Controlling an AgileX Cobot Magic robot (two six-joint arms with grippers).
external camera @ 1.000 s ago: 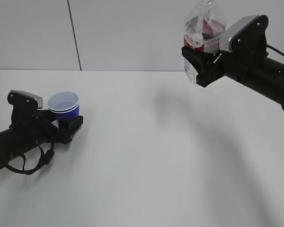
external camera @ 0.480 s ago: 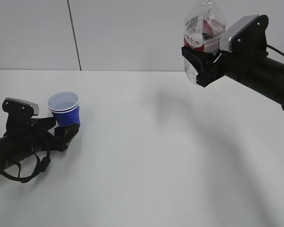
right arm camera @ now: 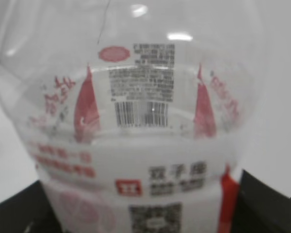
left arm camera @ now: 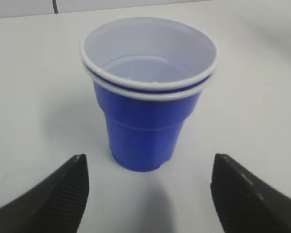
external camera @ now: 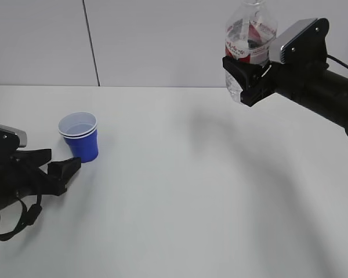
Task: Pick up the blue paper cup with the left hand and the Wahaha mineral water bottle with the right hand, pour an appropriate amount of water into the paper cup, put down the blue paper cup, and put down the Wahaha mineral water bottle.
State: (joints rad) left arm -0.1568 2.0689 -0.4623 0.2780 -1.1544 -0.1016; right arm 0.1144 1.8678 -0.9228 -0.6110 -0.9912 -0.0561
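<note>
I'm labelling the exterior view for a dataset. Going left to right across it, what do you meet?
Left gripper → blue cup → bottle → right gripper, shut on the bottle, with its arm running off to the right edge.

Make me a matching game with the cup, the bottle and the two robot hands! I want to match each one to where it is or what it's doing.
Things:
1. blue paper cup
2. Wahaha mineral water bottle
3. left hand
4. right hand

States:
A. open, low beside the cup, not touching it
B. held high in the air
C. standing upright on the table
D. closed around the bottle

Pairs: 1-C, 2-B, 3-A, 4-D
</note>
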